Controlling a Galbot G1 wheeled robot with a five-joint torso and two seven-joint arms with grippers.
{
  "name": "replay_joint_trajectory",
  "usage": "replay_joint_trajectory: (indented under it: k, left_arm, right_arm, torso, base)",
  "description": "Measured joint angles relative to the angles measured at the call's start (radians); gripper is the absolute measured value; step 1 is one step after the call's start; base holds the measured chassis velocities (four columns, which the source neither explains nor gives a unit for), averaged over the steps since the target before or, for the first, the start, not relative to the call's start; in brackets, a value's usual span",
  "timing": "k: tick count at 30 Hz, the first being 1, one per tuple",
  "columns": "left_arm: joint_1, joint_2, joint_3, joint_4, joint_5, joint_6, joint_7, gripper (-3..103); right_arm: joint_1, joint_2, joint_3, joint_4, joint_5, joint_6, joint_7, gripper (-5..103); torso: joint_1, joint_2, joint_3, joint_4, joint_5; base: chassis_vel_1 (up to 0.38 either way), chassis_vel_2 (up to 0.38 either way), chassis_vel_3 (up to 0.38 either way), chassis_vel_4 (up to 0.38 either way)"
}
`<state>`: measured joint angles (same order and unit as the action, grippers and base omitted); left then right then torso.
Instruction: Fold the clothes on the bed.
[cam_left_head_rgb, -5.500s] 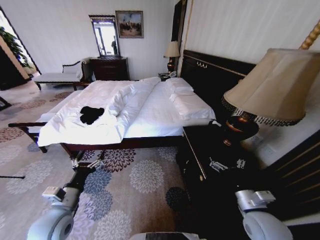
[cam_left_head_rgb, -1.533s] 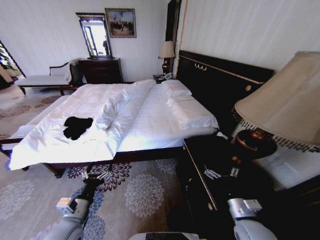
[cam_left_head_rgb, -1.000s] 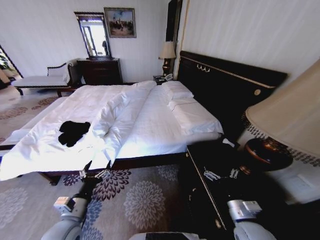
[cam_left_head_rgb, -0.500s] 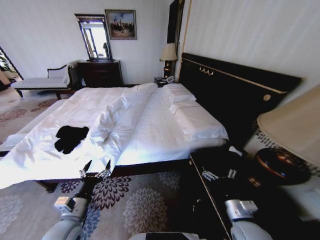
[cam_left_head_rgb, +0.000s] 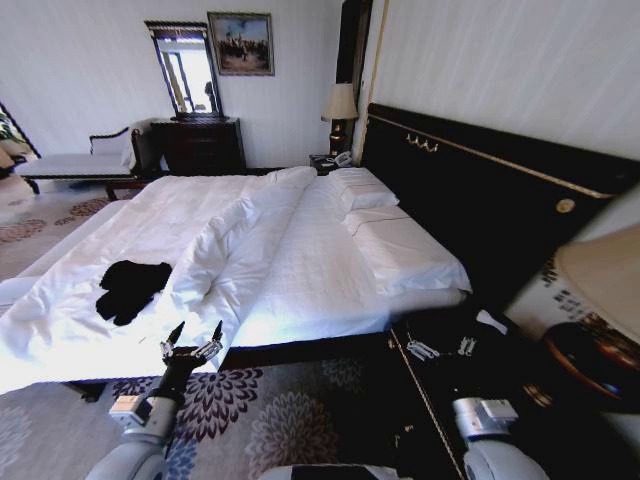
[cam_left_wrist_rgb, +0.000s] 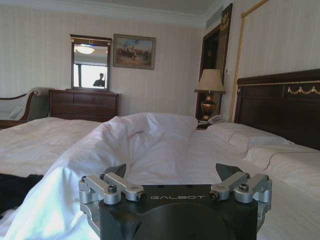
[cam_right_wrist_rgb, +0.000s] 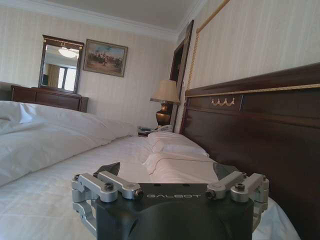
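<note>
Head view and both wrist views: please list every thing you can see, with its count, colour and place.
T-shirt: one, black, crumpled on the duvet near the bed's near left edge.
Bed: one, white bedding, dark headboard, centre.
Pillows: white, stacked by the headboard.
Far lamp: one, beige shade, beyond the bed.
Near lamp: one, beige shade, right edge.
Dresser: one, dark, far wall, under a mirror.
Painting: one, far wall.
Carpet: grey, floral.
Left gripper: fingers open, at the bed's near edge.
Right gripper: fingers open, over the dark nightstand.
</note>
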<state>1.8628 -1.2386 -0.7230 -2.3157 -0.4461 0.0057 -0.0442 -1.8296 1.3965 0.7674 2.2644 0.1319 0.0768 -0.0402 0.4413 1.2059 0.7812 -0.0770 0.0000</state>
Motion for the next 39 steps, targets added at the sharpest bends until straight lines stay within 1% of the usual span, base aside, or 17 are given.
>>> replay_joint_trajectory:
  k: [21, 26, 30, 39]
  left_arm:
    - [0.0, 0.002, -0.005, 0.003, -0.004, -0.003, 0.0, 100]
    - [0.006, -0.008, -0.006, -0.005, -0.012, -0.005, -0.001, 100]
    - [0.006, -0.008, -0.006, -0.005, -0.013, -0.008, -0.005, 100]
    - [0.0, 0.002, -0.004, -0.006, -0.012, 0.004, -0.021, 100]
  right_arm:
    - [0.01, -0.002, 0.001, -0.006, -0.002, -0.011, 0.0, 100]
    - [0.01, -0.003, 0.001, -0.006, -0.002, -0.013, 0.001, 100]
    - [0.009, -0.004, 0.0, -0.006, 0.0, -0.013, 0.003, 100]
    - [0.012, 0.0, -0.011, -0.006, 0.005, -0.014, 0.003, 100]
  torso:
    - [0.0, 0.0, 0.0, -0.0001, 0.0]
    - [0.0, 0.0, 0.0, 0.0, 0.0]
    - [0.0, 0.0, 0.0, 0.0, -0.0001]
    - [0.0, 0.0, 0.0, -0.0001, -0.0001]
  base:
    - [-0.134, 0.137, 0.129, -0.134]
    - [-0.118, 0.149, 0.132, -0.138]
    - [-0.084, 0.132, 0.084, -0.143]
    - [-0.033, 0.124, 0.029, -0.121]
